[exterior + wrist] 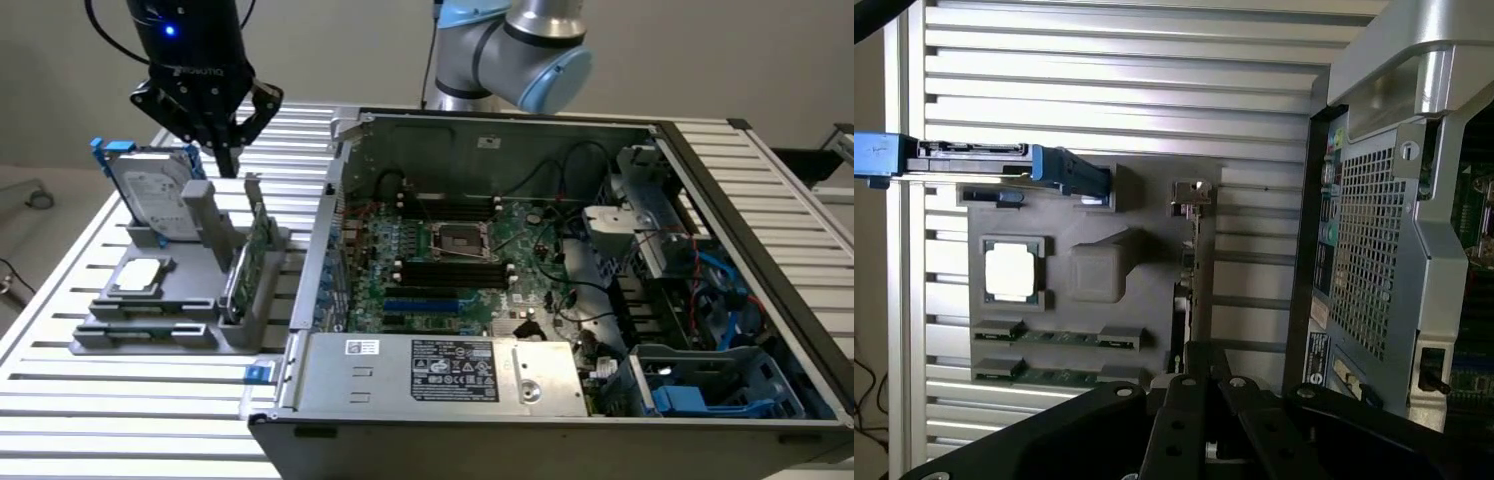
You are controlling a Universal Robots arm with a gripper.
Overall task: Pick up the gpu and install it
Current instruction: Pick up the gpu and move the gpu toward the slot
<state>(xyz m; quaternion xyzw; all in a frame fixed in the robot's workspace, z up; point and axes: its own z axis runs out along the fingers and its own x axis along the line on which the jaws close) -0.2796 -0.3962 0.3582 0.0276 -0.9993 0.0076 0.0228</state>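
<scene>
The gpu [254, 252] stands on edge in a slot of the grey holder [144, 335], green board face showing, its end bracket at the far end. In the wrist view the gpu [1188, 255] appears edge-on, straight below the camera. My gripper [222, 148] hangs above the card's far end, apart from it, fingers drawn together to a point with nothing between them. Its black fingers [1184, 395] converge over the card's line in the wrist view. The open computer case [534, 130] with its motherboard [454, 250] lies at the exterior view's right.
On the holder, a silver hard drive [154, 195] in a blue frame stands upright beside the card, and a square silver chip [140, 278] lies flat. Memory sticks [1054, 338] sit in slots. The case wall [1394, 250] rises close beside the holder on the slatted table [80, 400].
</scene>
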